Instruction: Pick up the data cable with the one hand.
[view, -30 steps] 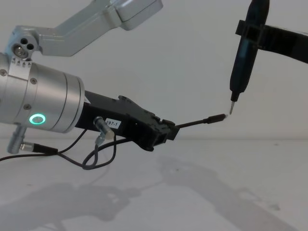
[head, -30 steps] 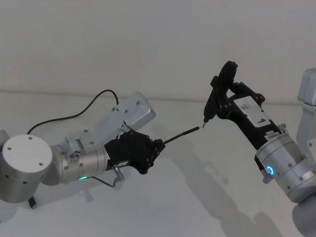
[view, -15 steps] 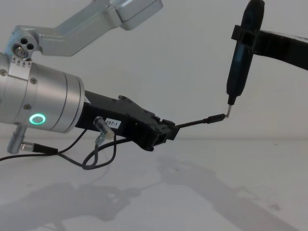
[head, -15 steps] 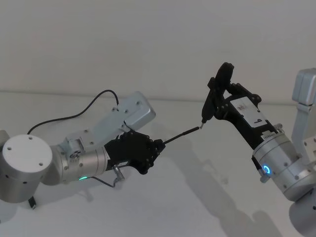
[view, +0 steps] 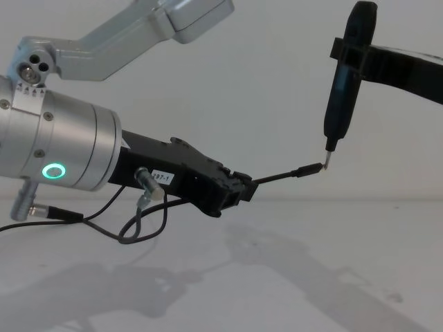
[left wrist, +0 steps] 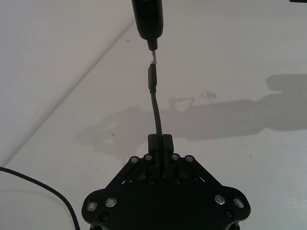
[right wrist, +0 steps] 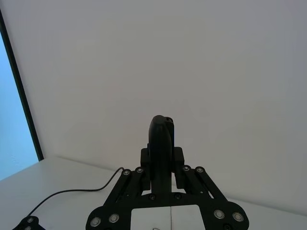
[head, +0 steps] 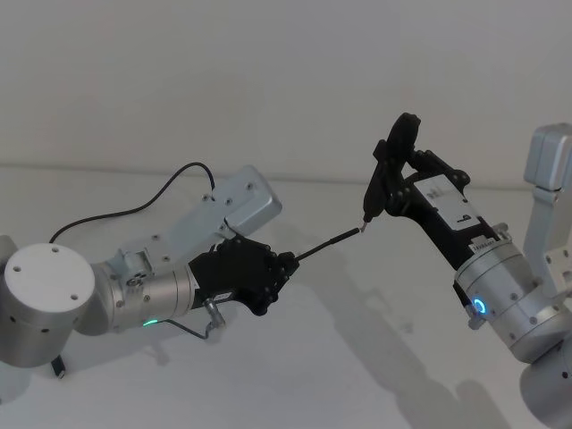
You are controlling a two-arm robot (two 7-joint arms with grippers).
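Nearest to me, at the lower left of the chest view, my blocky black left gripper (view: 239,190) on its thick silver cylinder with the green ring light is clamped on the long thin black data cable (view: 280,176). The cord's short stiff end sticks out from between the fingers toward mid-frame, off the white table (view: 311,277). In the left wrist view the fingers pinch the cord just behind the slim plug's lead-in, and the tiny metal tip sits right at the pin of the slender black pen-like tool (left wrist: 148,19).

Farther off, at the upper right of the chest view, my right gripper (view: 349,52) is closed around that tool, which hangs nearly upright with its tip at the plug.

My worry from here: the cord is thin and flexible, held by a short length only. Any sideways push from the tool could bend the plug aside or slide it back through the fingers. The slack trailing behind the left arm (head: 134,210) could also snag.
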